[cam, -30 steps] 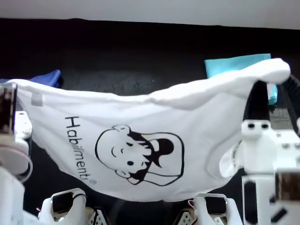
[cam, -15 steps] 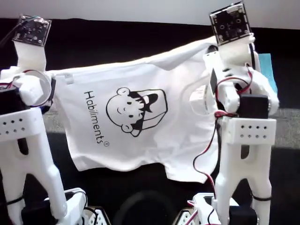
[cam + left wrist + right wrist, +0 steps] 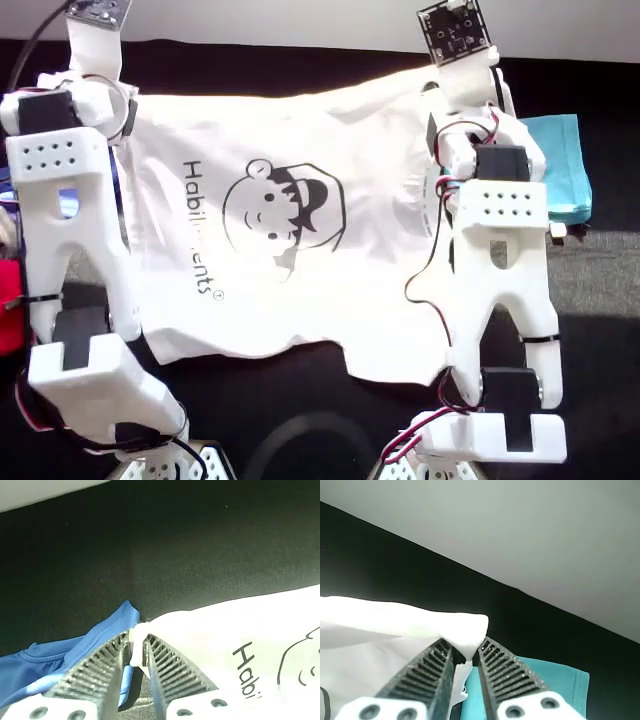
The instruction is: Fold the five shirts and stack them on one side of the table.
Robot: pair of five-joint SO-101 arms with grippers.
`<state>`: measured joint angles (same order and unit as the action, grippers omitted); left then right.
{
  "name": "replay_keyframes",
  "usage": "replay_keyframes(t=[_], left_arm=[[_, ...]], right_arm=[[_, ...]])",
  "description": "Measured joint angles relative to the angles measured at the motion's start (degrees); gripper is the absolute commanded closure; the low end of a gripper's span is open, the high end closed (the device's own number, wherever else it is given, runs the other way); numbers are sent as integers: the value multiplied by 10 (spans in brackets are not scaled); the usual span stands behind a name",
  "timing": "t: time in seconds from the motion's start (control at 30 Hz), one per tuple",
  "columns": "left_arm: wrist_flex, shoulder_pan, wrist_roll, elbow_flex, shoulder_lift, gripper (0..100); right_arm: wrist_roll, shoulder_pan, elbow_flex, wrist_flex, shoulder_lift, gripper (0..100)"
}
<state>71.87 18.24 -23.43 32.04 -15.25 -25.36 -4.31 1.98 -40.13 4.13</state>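
Both arms have swung the white shirt (image 3: pixel 290 250) from hanging in the air out over the table (image 3: pixel 250 400). It now is spread, print up, but its far edge is still held above the table, not yet ready for folding. The left gripper (image 3: pixel 134 647) and right gripper (image 3: pixel 467 662) each pinch a top corner between pressed jaws. A blue shirt (image 3: pixel 60 652) lies just beside the left jaws and a teal shirt (image 3: pixel 540 685) just beyond the right jaws, both loose on the table.

White arms (image 3: pixel 70 230), black servos (image 3: pixel 500 160), red-black wires (image 3: pixel 408 293)

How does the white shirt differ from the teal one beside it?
The white shirt is spread wide with a cartoon print; the teal shirt is plain, a smaller neat rectangle. The left gripper and right gripper each pinch the white shirt; no gripper holds the teal shirt. Both are shirts.
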Motion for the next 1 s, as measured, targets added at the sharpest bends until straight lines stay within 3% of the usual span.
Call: replay_keyframes(t=[0.2,0.47,0.6,0.87,1.0], left_arm=[[74,0,-2,164,-152,991],[113,-3,-2,234,-302,991],[123,-3,-2,255,-324,991],[264,-3,-3,300,-324,991],[287,-3,-3,290,-323,991]], right_arm=[[29,-13,6,-6,-52,993],[85,-29,7,-28,-149,993],[86,-29,7,-50,-193,993],[86,-28,7,-146,-188,993],[86,-28,7,-221,-140,993]])
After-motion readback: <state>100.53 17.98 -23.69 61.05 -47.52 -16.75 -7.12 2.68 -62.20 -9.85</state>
